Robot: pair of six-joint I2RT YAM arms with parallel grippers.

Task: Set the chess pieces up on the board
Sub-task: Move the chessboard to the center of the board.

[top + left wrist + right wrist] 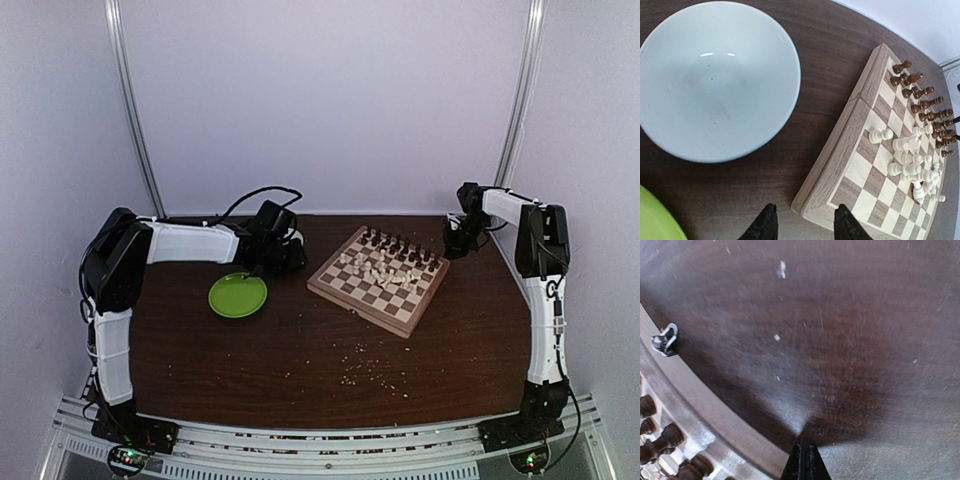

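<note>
The board (402, 322) lies angled at the table's back right. Dark chess pieces (402, 245) stand in rows along its far edge, and cream ones (374, 268) are bunched mid-board. In the left wrist view the dark pieces (926, 104) line the far side while the cream pieces (912, 167) are heaped, some lying down. My left gripper (805, 224) is open beside the board's left corner, holding nothing. My right gripper (804, 452) is shut and empty over bare table just off the board's edge (705, 415), with dark pieces (660, 440) close by.
A large white bowl (715, 80) sits left of the board, under my left wrist. A green plate (238, 295) lies in front of it. Pale crumbs (370, 365) are scattered on the near table. The board's edge carries a metal clasp (665, 340).
</note>
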